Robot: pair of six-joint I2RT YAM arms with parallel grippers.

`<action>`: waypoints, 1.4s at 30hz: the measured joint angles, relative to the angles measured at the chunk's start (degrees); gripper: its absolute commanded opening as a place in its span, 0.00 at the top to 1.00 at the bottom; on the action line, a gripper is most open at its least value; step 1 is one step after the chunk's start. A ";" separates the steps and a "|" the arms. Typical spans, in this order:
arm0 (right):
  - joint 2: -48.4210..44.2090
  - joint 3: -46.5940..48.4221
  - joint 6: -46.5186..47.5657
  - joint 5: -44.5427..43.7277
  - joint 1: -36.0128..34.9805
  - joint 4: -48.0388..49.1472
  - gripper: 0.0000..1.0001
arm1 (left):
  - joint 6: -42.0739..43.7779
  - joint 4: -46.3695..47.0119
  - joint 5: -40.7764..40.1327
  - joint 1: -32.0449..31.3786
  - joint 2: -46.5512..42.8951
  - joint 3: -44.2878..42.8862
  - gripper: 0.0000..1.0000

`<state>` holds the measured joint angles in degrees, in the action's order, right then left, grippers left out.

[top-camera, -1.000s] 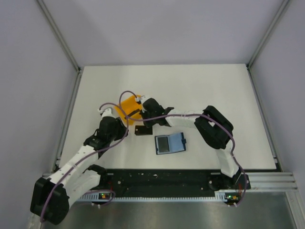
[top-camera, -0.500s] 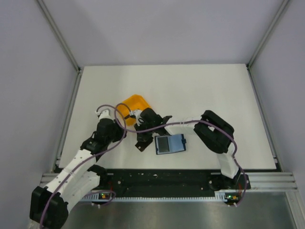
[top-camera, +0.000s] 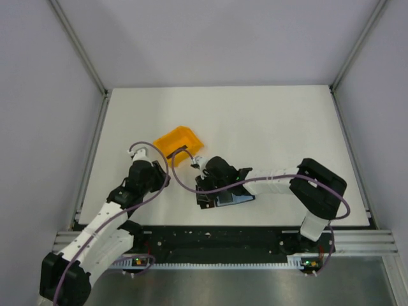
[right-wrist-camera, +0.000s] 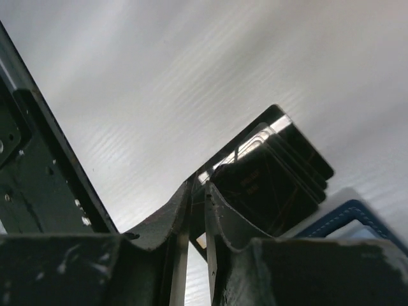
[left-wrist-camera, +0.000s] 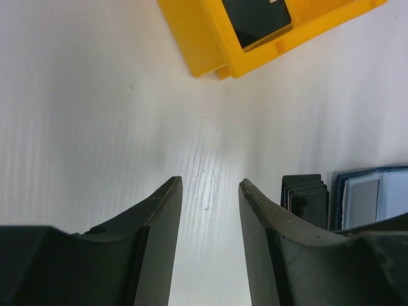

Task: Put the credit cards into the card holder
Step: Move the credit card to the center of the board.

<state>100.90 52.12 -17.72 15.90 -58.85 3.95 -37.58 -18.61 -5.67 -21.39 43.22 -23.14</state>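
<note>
The card holder [top-camera: 236, 199] lies open at lower centre of the top view, no card visibly inside; fanned credit cards [left-wrist-camera: 305, 193] just left of it, 1 card [left-wrist-camera: 255, 16] in the orange bin [left-wrist-camera: 194, 35]; left gripper [left-wrist-camera: 209, 191] jaws open, empty; right gripper [right-wrist-camera: 199, 191] jaws nearly closed, and we cannot tell whether they grip a card.

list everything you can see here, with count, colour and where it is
card stack: several fanned, exact count unclear, black, beside the card holder
single card: one, dark, inside the bin
card holder: one, navy, lying open, near the table's front edge
bin: one, orange, left of centre
table: one, white
left claw: one, black, open and empty, above bare table
right claw: one, black, almost closed at the card stack's edge
</note>
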 measured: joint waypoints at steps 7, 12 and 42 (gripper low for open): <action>-5.27 -0.72 -1.60 -9.66 0.00 1.60 0.83 | 0.11 0.42 2.78 0.04 1.38 0.00 0.53; -2.49 1.31 -1.90 -12.94 0.00 -0.46 0.87 | 0.24 0.50 4.42 0.04 3.34 0.00 0.53; -13.70 -8.55 -14.97 -26.16 -15.50 -12.20 0.83 | 0.57 0.35 7.78 0.04 1.25 0.00 0.53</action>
<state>87.20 43.57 -32.69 -10.26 -74.35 -8.25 -37.01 -18.26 2.11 -21.34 44.47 -23.14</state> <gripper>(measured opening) 0.142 0.470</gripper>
